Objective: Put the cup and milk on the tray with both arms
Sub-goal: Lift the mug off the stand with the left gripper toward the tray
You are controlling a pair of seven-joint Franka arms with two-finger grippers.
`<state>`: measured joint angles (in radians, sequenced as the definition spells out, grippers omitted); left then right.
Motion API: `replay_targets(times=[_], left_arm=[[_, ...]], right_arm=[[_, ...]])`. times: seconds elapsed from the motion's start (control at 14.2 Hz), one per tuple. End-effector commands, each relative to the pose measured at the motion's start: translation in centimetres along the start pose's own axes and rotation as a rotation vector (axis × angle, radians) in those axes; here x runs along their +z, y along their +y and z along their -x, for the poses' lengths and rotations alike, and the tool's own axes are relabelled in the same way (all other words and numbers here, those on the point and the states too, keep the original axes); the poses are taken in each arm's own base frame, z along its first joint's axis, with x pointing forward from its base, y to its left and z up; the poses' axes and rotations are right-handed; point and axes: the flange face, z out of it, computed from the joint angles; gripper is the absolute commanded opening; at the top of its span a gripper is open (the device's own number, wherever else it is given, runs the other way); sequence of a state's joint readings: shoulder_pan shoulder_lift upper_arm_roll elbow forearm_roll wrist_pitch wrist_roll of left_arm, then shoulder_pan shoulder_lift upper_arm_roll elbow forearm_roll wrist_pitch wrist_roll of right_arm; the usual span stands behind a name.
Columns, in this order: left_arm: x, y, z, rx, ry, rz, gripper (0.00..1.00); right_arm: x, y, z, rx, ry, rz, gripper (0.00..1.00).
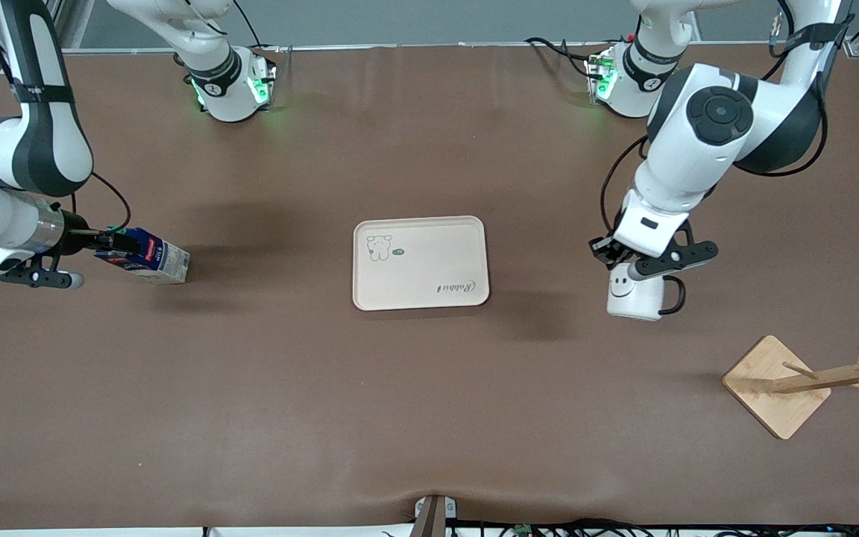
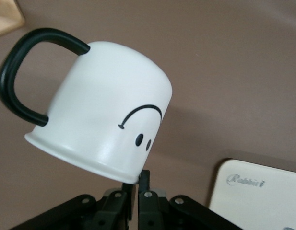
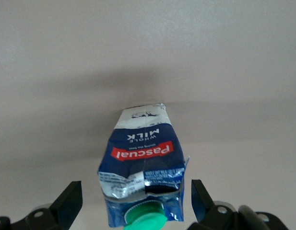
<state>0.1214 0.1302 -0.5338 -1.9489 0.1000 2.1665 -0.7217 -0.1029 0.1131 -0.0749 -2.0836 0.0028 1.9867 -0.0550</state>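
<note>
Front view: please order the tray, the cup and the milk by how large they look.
1. tray, clearly largest
2. cup and milk: they look alike in size, so I leave them unranked.

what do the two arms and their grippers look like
Both arms are glossy white with black joint sections and round grey-black caps; thin black cables loop along them, and green lights glow at the bases. The left gripper is black under a white wrist block. The right gripper is black, on a silver wrist ring.

Robot lab: brown-matted table [image 1: 429, 410], two bolted arm bases, cabling.
</note>
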Motion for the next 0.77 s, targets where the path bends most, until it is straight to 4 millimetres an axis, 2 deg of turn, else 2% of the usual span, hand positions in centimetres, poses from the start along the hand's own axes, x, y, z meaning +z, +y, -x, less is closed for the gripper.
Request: replay_targets(times=[0.0, 0.14, 0.21, 0.49, 0.56, 0.7], left_arm=[[1.1, 2.9, -0.6, -0.027, -0.037, 0.009, 0.00], [1.7, 5.0, -0.1, -0.038, -0.038, 0.011, 0.00], [2.1, 5.5, -0.4, -0.038, -0.032, -0.001, 0.00], [3.0, 8.4, 0.1, -0.019, -0.074, -0.016, 0.00], [3.2, 9.1, 0.4, -0.007, -0.082, -0.020, 0.00], [3.6, 9.7, 0.5, 0.002, -0.100, -0.032, 0.00]], right_arm=[[0.0, 0.5, 1.7, -0.012, 0.013, 0.001, 1.00], [0.9, 0.6, 2.3, -0.009, 0.045, 0.001, 1.00], [1.4, 0.6, 2.3, -0.009, 0.073, 0.003, 1.00], [1.7, 0.7, 2.4, -0.008, 0.084, 0.003, 1.00], [1.7, 0.7, 2.5, -0.008, 0.084, 0.003, 0.96], [1.7, 0.7, 2.5, -0.009, 0.082, 0.003, 0.70]])
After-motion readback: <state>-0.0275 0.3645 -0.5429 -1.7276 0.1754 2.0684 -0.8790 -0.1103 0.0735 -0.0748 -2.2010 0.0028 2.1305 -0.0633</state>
